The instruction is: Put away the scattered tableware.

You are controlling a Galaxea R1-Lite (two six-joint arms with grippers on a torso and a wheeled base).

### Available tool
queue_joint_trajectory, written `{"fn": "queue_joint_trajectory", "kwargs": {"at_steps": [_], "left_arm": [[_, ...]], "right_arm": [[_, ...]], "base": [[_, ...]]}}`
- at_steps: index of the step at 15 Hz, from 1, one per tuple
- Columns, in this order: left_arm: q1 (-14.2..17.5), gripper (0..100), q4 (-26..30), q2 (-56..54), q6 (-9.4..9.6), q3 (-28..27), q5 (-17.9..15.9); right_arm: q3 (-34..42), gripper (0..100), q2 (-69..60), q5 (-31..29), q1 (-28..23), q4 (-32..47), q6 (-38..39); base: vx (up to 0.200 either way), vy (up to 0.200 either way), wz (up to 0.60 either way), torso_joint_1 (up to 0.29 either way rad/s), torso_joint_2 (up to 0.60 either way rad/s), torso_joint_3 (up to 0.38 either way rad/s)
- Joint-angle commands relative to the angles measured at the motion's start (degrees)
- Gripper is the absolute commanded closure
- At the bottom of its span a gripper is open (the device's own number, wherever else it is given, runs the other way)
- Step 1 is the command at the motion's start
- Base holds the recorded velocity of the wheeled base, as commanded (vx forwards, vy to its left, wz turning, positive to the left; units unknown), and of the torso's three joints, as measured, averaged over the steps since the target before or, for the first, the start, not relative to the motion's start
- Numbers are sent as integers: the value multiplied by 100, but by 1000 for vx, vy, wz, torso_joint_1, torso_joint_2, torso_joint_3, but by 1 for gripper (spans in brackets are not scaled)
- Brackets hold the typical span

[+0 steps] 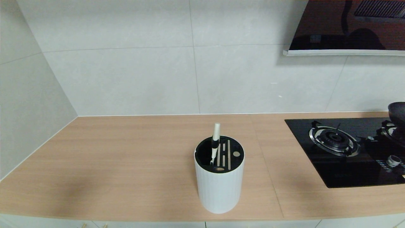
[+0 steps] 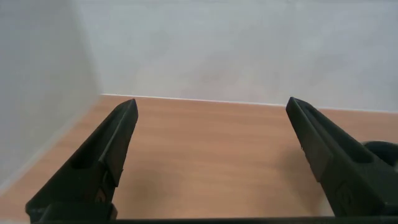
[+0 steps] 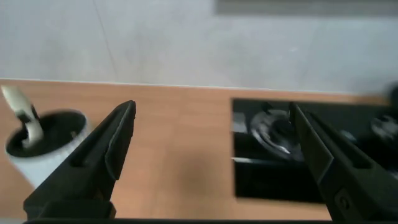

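A white-handled utensil (image 1: 215,134) stands nearly upright in the open left compartment of the white ribbed holder (image 1: 220,190) (its black top also carries narrow slots). The holder sits toward the near edge of the wooden counter (image 1: 126,152), with the gas hob (image 1: 345,152) on the right. The left gripper (image 2: 212,104) and right gripper (image 3: 211,107) are both spread wide, holding nothing.

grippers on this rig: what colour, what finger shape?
The left gripper and right gripper look alike. Each has two matte black fingers, broad at the base and tapering to a pointed tip, with flat inner faces. Each finger has an oblong recess in its side.
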Motion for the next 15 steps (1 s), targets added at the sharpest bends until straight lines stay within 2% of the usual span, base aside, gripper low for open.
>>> {"fn": "queue_joint_trajectory", "kwargs": {"at_steps": [1, 2, 6, 8, 10, 11, 12, 13, 14, 15], "left_arm": [[515, 0, 680, -1349, 200, -3, -296], [603, 0, 1076, -1709, 200, -12, -323], [937, 0, 1902, -2562, 200, 173, -428], [1359, 0, 1867, -2632, 77, 313, -428], [1561, 0, 1893, -2914, 129, 533, -595], [1710, 0, 1893, -3098, 147, 788, -736], [1701, 0, 1884, -3107, 147, 849, -736], [1701, 0, 1840, -3116, 59, 1122, -753], [1701, 0, 1814, -3116, 15, 1254, -832], [1701, 0, 1787, -3116, 15, 1350, -1061]], "right_arm": [[1, 0, -1200, -6, -512, 361, -59], [10, 0, -1437, -6, -609, 590, -68], [71, 0, -2263, 3, -697, 1592, -68], [256, 0, -2422, -59, -960, 1776, 38], [238, 0, -2430, -32, -1145, 1776, 275], [326, 0, -2624, 161, -1461, 1812, 284], [379, 0, -2685, 249, -1505, 1812, 284], [783, 0, -2993, 662, -1637, 1812, 310], [959, 0, -2993, 688, -1637, 1794, 354], [1196, 0, -2993, 785, -1637, 1794, 442]], "base": [[0, 0, 0, 0, 0, 0], [0, 0, 0, 0, 0, 0], [0, 0, 0, 0, 0, 0], [0, 0, 0, 0, 0, 0], [0, 0, 0, 0, 0, 0], [0, 0, 0, 0, 0, 0], [0, 0, 0, 0, 0, 0], [0, 0, 0, 0, 0, 0], [0, 0, 0, 0, 0, 0], [0, 0, 0, 0, 0, 0]]}}
